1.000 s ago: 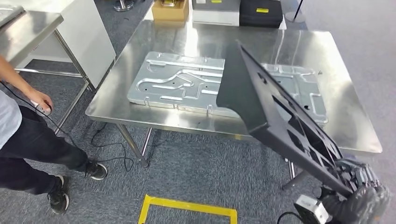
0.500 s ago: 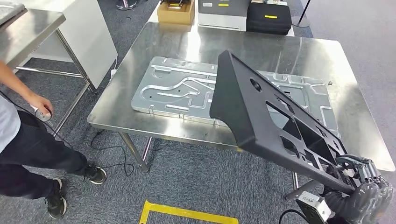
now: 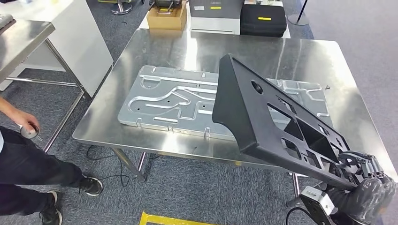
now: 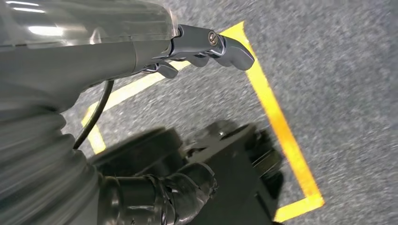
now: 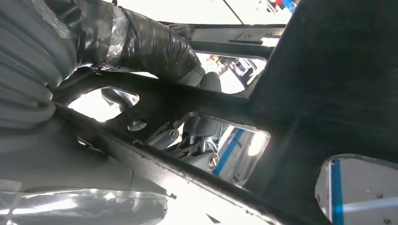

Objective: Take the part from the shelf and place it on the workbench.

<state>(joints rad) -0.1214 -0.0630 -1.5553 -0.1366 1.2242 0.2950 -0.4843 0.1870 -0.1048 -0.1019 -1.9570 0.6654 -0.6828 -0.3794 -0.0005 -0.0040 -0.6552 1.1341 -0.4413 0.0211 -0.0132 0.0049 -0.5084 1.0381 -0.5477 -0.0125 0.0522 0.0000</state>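
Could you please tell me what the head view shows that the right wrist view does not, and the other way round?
Head view alone: the whole steel workbench with a silver stamped panel lying on it, a cardboard box and black case beyond it, and a person standing at the left. Right wrist view alone: a close look at the right hand's fingers reaching through the part's cut-outs. Both show the black part held at one end by the right hand.
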